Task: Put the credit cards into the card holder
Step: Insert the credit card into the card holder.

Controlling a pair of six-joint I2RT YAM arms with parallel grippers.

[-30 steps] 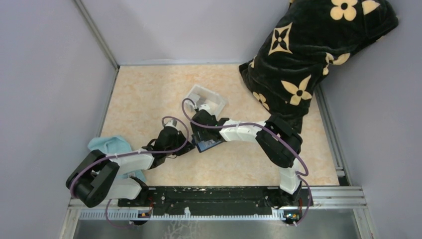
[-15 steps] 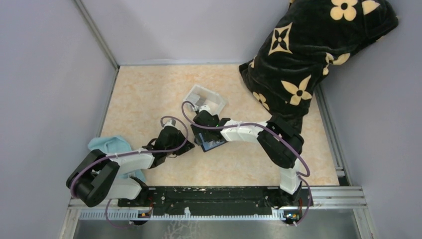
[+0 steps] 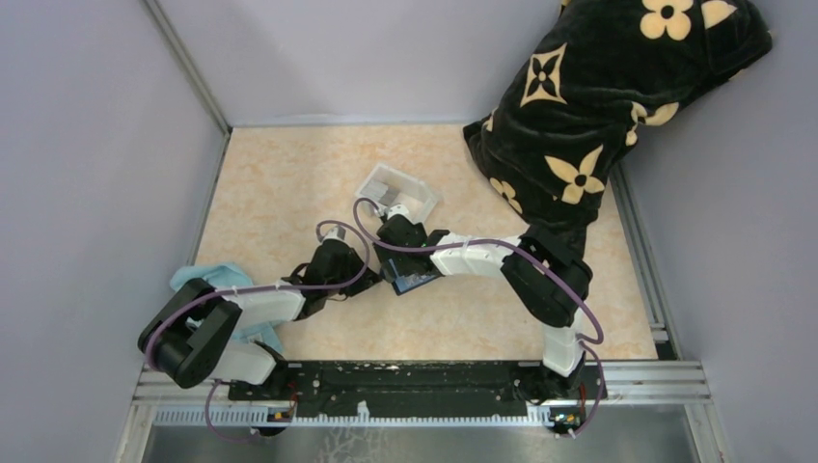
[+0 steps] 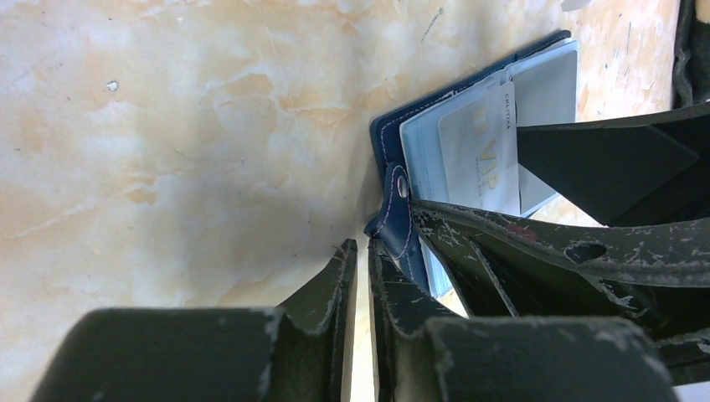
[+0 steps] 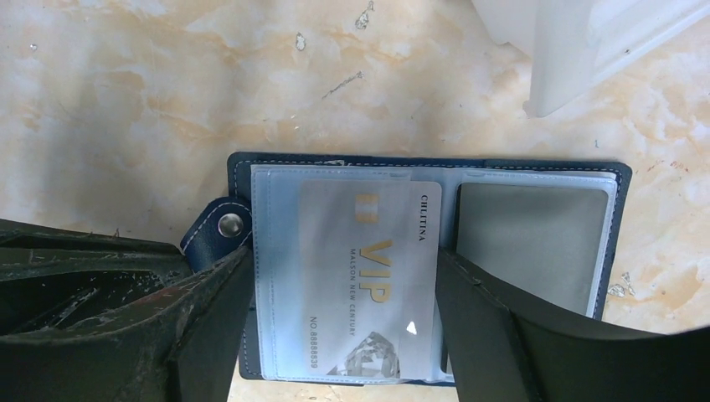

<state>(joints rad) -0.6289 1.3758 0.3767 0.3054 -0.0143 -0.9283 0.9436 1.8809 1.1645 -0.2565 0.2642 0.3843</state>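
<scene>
The navy card holder [image 5: 239, 172] lies open on the table, seen small in the top view [image 3: 417, 283]. A pale VIP credit card [image 5: 368, 276] sits partly inside its left clear sleeve, its right edge over the fold. A second grey credit card [image 5: 532, 243] fills the right pocket. My right gripper [image 5: 343, 251] is open, one finger at each long side of the VIP card. My left gripper [image 4: 360, 244] is shut, with only a thin slit and nothing in it. Its tips rest beside the snap tab [image 4: 400, 188], at the holder's left edge.
A white plastic tray [image 3: 397, 191] stands just beyond the holder. A black pillow with tan flowers [image 3: 598, 106] fills the far right corner. A teal cloth [image 3: 214, 280] lies under the left arm. Grey walls close in the left and back.
The left arm's elbow has shifted a little to the right and its wrist sits slightly farther in. The right gripper and the holder have barely moved.
</scene>
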